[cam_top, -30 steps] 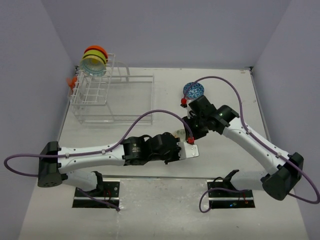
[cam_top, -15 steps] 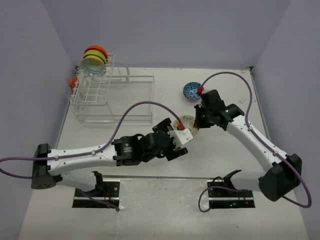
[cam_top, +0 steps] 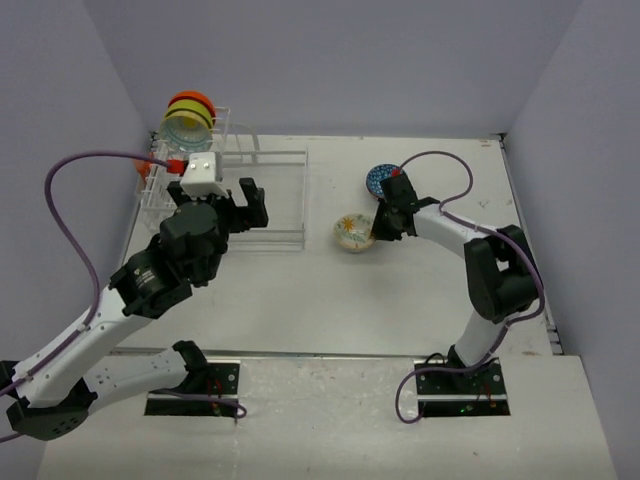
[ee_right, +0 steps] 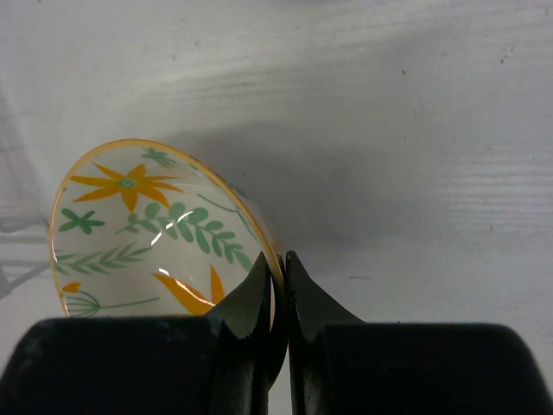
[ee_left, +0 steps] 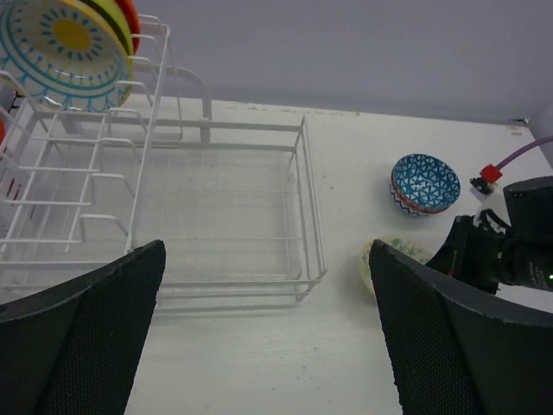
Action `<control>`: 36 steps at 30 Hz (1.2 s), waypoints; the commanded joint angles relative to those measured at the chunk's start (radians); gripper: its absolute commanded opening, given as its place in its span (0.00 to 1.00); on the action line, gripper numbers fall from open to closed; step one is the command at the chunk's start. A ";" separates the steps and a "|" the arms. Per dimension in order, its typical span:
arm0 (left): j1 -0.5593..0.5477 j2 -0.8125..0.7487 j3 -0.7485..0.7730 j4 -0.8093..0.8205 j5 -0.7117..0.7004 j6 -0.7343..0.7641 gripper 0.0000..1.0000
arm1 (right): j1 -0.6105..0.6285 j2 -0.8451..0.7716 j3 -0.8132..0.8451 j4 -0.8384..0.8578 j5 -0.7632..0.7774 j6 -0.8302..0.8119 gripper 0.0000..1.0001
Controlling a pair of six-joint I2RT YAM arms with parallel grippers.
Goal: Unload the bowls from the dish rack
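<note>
- The right gripper (ee_right: 276, 264) has its jaws pressed onto the rim of the floral bowl (ee_right: 155, 229), one finger inside and one outside. The bowl is tilted over the table (cam_top: 300, 300); I cannot tell whether it rests there.
- The floral bowl looks like glossy ceramic or hard plastic: stiff and light, probably slippery and breakable. A rim pinch suits it, with a gentle set-down.
- The left gripper (ee_left: 266, 259) has its jaws spread wide and holds nothing. It hangs over the rack's near edge.
- The blue bowl (cam_top: 383, 180) sits upright on the table just past the floral bowl, with nothing visible inside.
- The rack (ee_left: 225, 216) shows no bowls in its low section. Its tall far end holds the racked bowls (ee_left: 65, 39), at least two, on edge and packed close. The exposed top rims look like the best place to grip.
</note>
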 commanded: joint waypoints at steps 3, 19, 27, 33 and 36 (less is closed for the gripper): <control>0.005 -0.083 0.054 -0.125 -0.138 -0.103 1.00 | -0.001 0.045 0.031 0.132 0.008 0.085 0.00; 0.269 0.194 0.514 -0.202 0.098 -0.106 1.00 | 0.001 -0.134 -0.090 0.172 0.029 0.085 0.58; 0.945 0.320 0.403 -0.001 0.920 -0.435 1.00 | -0.001 -0.517 -0.151 0.116 -0.047 0.007 0.99; 1.148 0.297 0.076 0.511 1.233 -0.877 1.00 | -0.001 -0.839 -0.299 0.113 -0.231 0.012 0.99; 1.153 0.283 0.005 0.565 1.206 -0.957 1.00 | -0.001 -0.967 -0.354 0.111 -0.290 0.009 0.99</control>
